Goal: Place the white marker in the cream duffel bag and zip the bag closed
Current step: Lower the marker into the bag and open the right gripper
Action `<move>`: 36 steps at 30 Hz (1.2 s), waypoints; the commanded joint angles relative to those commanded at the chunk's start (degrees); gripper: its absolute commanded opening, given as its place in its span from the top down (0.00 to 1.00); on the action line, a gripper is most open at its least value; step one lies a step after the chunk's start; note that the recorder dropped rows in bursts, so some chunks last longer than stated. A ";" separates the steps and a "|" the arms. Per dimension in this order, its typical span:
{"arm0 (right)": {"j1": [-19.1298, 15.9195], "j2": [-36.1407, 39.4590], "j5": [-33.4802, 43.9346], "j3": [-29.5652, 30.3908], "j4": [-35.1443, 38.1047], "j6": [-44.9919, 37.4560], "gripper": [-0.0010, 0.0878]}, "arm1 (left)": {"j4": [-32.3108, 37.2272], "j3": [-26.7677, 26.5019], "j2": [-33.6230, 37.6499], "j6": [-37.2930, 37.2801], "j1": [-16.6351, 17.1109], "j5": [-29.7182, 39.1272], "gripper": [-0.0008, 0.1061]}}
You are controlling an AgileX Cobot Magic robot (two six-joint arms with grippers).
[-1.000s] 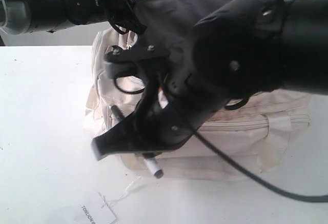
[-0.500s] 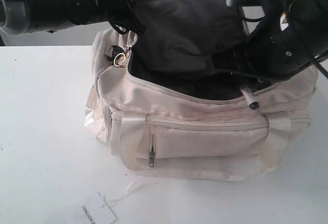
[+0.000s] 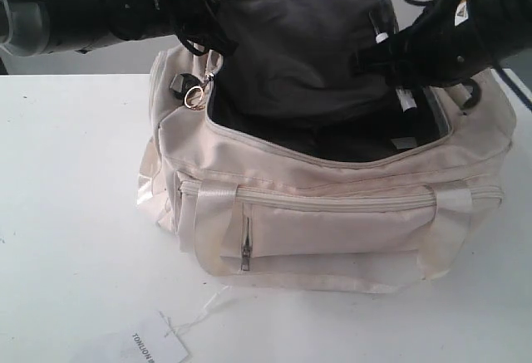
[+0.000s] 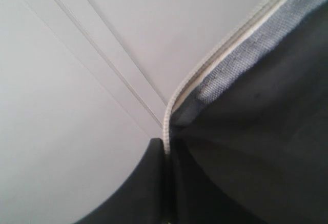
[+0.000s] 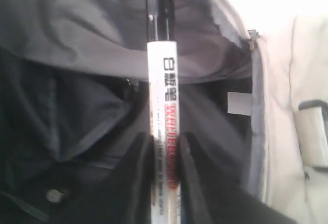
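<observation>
The cream duffel bag [image 3: 332, 213] stands open on the white table, its dark lining showing. My left gripper [image 4: 166, 149] is shut on the raised top flap's zipper edge [image 4: 215, 55] and holds it up at the back left [image 3: 187, 2]. Over the bag's right end, my right gripper [image 5: 165, 142] is shut on the white marker [image 5: 163, 85], whose black cap points up. In the exterior view the marker [image 3: 405, 97] hangs just inside the opening under the right gripper [image 3: 399, 64]. The gold ring on the zipper pull [image 3: 196, 95] hangs at the left end.
A white paper tag printed TONLION [image 3: 150, 346] lies on the table in front of the bag. The bag's front pocket has its own small zip pull [image 3: 246, 247]. A white label [image 5: 239, 103] is sewn inside the lining.
The right arm swung from in front of the camera to the bag's right end, carrying the marker from the front of the bag to inside the opening. The left arm kept holding the flap.
</observation>
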 joint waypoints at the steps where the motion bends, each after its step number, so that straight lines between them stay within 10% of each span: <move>1: 0.00 0.83 0.00 0.00 -0.53 -1.59 0.99 | 0.00 0.00 0.00 0.00 0.00 0.00 0.99; 17: 0.00 5.19 3.47 0.00 -8.94 -1.00 0.98 | 0.00 0.00 0.00 0.00 0.00 0.00 0.99; 27: 0.00 5.19 6.83 0.00 -11.81 0.88 0.62 | 0.00 0.00 0.00 0.00 0.00 0.00 0.99; 36: 0.00 2.54 7.67 0.00 -11.09 5.63 0.59 | 0.00 0.00 0.00 0.00 0.00 0.00 0.99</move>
